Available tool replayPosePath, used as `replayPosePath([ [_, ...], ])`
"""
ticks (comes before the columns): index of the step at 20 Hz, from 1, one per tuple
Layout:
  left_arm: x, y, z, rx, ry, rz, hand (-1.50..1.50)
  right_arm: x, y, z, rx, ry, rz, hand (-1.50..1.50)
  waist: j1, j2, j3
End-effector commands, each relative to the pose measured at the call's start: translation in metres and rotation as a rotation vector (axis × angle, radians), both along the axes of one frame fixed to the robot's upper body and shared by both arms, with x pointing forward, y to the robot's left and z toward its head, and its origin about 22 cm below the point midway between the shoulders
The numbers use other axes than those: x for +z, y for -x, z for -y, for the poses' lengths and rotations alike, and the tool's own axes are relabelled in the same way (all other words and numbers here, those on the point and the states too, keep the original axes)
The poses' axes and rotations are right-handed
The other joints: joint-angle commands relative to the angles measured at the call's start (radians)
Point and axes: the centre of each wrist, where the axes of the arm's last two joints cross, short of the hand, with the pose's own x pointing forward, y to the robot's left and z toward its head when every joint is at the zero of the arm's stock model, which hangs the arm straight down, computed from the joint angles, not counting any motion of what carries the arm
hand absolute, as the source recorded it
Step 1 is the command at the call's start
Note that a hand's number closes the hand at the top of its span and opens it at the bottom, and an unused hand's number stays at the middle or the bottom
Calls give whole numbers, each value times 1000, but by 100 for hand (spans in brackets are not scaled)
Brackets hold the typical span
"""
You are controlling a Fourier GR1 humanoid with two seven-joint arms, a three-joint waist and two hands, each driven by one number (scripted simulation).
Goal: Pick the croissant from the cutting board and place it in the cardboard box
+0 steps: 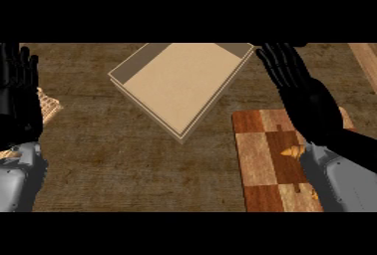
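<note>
The croissant (292, 151) is a golden pastry on the checkered wooden cutting board (261, 159) at the lower right; my right forearm covers most of it, so only a tip shows. The open cardboard box (179, 84) lies turned at an angle in the upper middle, its tan floor bare. My right hand (283, 64) is stretched out flat above the board's far end, fingers straight, close to the box's right corner. Along the left edge my left hand (18, 79) rests open with fingers up.
A woven, basket-like object (49, 105) peeks out from behind my left hand at the left edge. A light wooden strip (364, 57) runs along the top right corner. Dark brown counter (132, 159) stretches between the box and the board.
</note>
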Motion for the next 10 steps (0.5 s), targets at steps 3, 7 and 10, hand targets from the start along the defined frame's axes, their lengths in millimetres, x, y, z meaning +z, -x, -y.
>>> replayPosePath([
  [3,-33,13,16,-221,-75,-165,0,-62,17,42,-157,171,-311,-150,-55,-12,13],
  [7,-49,16,24,-276,-85,-256,0,-43,18,51,-386,-342,-139,-150,-216,-48,69],
  [10,-69,26,42,-431,-118,-345,0,-74,45,135,-506,789,-229,-150,-150,-9,5],
])
